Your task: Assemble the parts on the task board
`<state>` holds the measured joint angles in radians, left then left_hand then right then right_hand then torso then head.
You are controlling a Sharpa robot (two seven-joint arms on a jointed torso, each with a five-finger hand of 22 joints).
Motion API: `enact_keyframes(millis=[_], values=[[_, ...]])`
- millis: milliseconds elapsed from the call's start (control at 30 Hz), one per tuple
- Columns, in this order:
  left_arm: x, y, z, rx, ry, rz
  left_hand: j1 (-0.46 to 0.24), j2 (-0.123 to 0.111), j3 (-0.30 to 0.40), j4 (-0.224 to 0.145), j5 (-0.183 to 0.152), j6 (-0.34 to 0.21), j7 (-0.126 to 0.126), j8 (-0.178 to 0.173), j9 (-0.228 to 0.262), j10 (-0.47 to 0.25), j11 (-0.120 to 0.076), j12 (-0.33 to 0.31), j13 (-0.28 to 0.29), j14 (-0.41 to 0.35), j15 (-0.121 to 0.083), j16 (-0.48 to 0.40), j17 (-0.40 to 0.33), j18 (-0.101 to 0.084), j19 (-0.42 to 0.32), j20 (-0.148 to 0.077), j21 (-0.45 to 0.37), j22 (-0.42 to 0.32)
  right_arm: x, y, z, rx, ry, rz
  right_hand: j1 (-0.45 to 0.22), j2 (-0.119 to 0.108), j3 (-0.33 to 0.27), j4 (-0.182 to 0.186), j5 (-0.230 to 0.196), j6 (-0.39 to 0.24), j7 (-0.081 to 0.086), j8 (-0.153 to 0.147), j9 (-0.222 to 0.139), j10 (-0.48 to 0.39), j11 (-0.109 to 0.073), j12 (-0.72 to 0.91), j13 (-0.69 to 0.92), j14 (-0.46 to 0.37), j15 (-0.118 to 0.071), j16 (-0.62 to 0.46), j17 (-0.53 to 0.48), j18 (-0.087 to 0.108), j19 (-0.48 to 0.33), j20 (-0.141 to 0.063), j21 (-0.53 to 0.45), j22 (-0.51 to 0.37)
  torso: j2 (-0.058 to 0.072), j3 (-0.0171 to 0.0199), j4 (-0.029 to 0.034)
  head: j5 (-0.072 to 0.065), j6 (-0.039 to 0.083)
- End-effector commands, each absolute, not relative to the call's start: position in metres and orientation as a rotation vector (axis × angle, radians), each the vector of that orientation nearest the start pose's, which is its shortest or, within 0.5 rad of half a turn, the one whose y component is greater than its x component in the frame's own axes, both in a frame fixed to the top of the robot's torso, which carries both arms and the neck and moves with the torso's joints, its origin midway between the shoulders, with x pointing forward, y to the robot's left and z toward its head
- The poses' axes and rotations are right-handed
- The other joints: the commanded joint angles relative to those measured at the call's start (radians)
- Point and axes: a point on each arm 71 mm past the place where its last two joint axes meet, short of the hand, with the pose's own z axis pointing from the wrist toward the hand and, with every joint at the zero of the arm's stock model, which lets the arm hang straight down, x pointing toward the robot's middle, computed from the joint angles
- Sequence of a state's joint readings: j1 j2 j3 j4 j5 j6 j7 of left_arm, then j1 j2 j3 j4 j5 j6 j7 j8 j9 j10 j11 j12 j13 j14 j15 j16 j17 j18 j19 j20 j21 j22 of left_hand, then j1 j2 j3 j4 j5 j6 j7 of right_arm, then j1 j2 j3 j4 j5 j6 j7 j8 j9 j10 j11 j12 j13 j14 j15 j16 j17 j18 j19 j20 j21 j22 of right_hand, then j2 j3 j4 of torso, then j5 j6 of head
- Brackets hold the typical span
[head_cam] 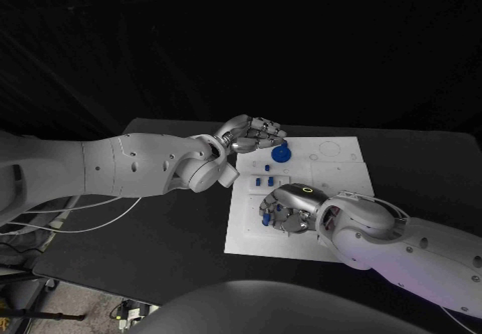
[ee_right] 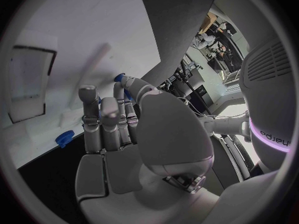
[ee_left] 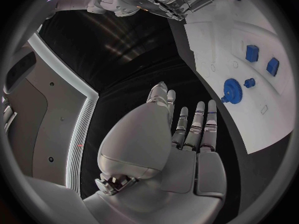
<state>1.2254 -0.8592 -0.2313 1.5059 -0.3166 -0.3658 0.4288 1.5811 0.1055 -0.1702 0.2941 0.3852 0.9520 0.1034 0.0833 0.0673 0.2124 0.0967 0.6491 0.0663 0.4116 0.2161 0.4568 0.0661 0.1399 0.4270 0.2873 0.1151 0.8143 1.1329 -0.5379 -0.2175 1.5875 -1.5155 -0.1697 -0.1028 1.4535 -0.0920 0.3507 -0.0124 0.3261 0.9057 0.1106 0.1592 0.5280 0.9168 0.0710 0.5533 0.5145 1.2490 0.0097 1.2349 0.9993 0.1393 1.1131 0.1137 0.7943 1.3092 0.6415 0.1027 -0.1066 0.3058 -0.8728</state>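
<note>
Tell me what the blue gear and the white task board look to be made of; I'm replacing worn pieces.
The blue gear looks like matte moulded or printed plastic: uniform saturated colour, no metallic glint, crisp teeth. The task board looks like a rigid white plastic or painted plate with a smooth, low-gloss face and shallow cut recesses; which of the two is not settled by its look.

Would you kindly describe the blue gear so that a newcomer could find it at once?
Start at the white task board in the middle of the black table. Near its far left corner, beside the left hand, lies the blue gear. It is round and toothed, and larger than the small blue blocks nearer the robot.
</note>
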Motion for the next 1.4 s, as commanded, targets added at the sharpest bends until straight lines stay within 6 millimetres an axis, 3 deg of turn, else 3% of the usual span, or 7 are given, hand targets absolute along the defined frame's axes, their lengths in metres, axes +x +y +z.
enact_keyframes(millis=[33, 567, 800, 933, 1167, 1333, 1400], values=[[0.467, 0.218, -0.227, -0.743, 1.608, -1.357, -0.006, 0.006, -0.005, -0.001, 0.002, -0.001, 0.009, 0.003, -0.001, -0.001, 0.006, 0.007, -0.001, -0.003, 0.002, 0.007, -0.001, -0.012, -0.006, 0.001, 0.005, -0.002, 0.388, -0.032, -0.267, -0.609, 1.915, 0.938, -0.012, -0.013, -0.003, -0.002, -0.01, -0.026, -0.006, -0.017, -0.008, -0.017, 0.006, -0.007, 0.0, -0.012, 0.002, -0.006, -0.007, 0.009, -0.012, 0.001, -0.01, 0.062, 0.0, 0.0001, -0.0002, -0.001, 0.0], [0.467, 0.218, -0.227, -0.745, 1.612, -1.356, -0.007, 0.006, -0.006, -0.001, 0.002, -0.003, 0.011, 0.002, -0.002, -0.002, 0.008, 0.007, -0.001, -0.003, 0.004, 0.008, -0.001, -0.012, -0.006, 0.001, 0.005, -0.002, 0.387, -0.038, -0.265, -0.596, 1.895, 0.942, -0.066, -0.036, -0.036, 0.025, -0.128, -0.074, -0.023, -0.058, -0.043, -0.086, 0.028, -0.007, 0.018, -0.031, 0.021, -0.011, -0.024, 0.014, -0.036, 0.022, -0.049, 0.052, 0.001, 0.0002, 0.0002, -0.004, 0.0], [0.467, 0.218, -0.228, -0.744, 1.613, -1.357, -0.007, 0.007, -0.006, -0.001, 0.002, -0.003, 0.011, 0.002, -0.002, -0.002, 0.008, 0.007, -0.001, -0.004, 0.004, 0.008, -0.001, -0.012, -0.006, 0.001, 0.005, -0.002, 0.384, -0.049, -0.246, -0.564, 1.796, 0.953, -0.069, -0.038, -0.044, 0.03, -0.139, -0.091, -0.024, -0.069, -0.052, -0.093, 0.03, 0.003, 0.027, -0.025, 0.024, -0.005, -0.017, 0.014, -0.031, 0.026, -0.05, 0.052, 0.001, 0.0, -0.0011, -0.011, 0.0], [0.468, 0.218, -0.228, -0.744, 1.614, -1.357, -0.007, 0.007, -0.006, -0.001, 0.002, -0.003, 0.011, 0.002, -0.002, -0.002, 0.008, 0.007, -0.001, -0.004, 0.004, 0.008, -0.001, -0.012, -0.006, 0.001, 0.005, -0.002, 0.386, -0.058, -0.224, -0.55, 1.727, 0.958, -0.057, -0.035, -0.041, 0.026, -0.123, -0.094, -0.021, -0.072, -0.058, -0.09, 0.027, 0.011, 0.032, -0.015, 0.022, 0.003, -0.008, 0.013, -0.02, 0.027, -0.04, 0.055, 0.001, 0.0003, 0.0, -0.021, 0.0], [0.467, 0.218, -0.227, -0.741, 1.609, -1.362, -0.006, 0.007, -0.006, -0.002, 0.002, -0.004, 0.012, 0.002, -0.002, -0.003, 0.009, 0.007, -0.001, -0.004, 0.002, 0.008, -0.001, -0.012, -0.005, 0.002, 0.006, -0.002, 0.392, -0.096, -0.169, -0.41, 1.635, 1.003, -0.043, -0.024, -0.019, 0.022, -0.01, -0.077, -0.015, -0.069, -0.073, -0.058, 0.015, 0.032, 0.039, -0.003, 0.011, 0.013, 0.001, 0.012, 0.002, 0.018, -0.022, 0.063, 0.0, 0.0003, 0.0001, -0.05, 0.0], [0.467, 0.217, -0.227, -0.736, 1.602, -1.369, -0.002, 0.008, -0.006, -0.002, 0.003, -0.006, 0.012, 0.001, -0.002, -0.005, 0.01, 0.007, -0.001, -0.006, -0.002, 0.009, -0.001, -0.011, -0.003, 0.002, 0.008, -0.002, 0.399, -0.133, -0.151, -0.29, 1.667, 0.939, -0.114, -0.004, -0.024, 0.071, 0.023, 0.003, -0.014, -0.031, -0.065, 0.008, -0.009, 0.066, 0.048, 0.008, -0.002, 0.021, 0.011, 0.011, 0.009, 0.01, -0.016, 0.064, -0.002, -0.0021, -0.0018, -0.073, 0.0], [0.466, 0.216, -0.226, -0.732, 1.599, -1.376, 0.0, 0.009, -0.006, -0.002, 0.004, -0.007, 0.012, 0.001, -0.002, -0.005, 0.01, 0.007, -0.001, -0.006, -0.004, 0.009, -0.001, -0.011, -0.002, 0.002, 0.009, -0.002, 0.403, -0.151, -0.15, -0.249, 1.703, 0.885, -0.134, 0.011, -0.027, 0.083, 0.037, 0.073, -0.017, 0.006, -0.05, 0.07, -0.03, 0.1, 0.061, -0.008, -0.015, 0.007, -0.01, 0.016, -0.004, 0.001, -0.04, 0.059, -0.003, -0.004, -0.0033, -0.088, 0.0]])
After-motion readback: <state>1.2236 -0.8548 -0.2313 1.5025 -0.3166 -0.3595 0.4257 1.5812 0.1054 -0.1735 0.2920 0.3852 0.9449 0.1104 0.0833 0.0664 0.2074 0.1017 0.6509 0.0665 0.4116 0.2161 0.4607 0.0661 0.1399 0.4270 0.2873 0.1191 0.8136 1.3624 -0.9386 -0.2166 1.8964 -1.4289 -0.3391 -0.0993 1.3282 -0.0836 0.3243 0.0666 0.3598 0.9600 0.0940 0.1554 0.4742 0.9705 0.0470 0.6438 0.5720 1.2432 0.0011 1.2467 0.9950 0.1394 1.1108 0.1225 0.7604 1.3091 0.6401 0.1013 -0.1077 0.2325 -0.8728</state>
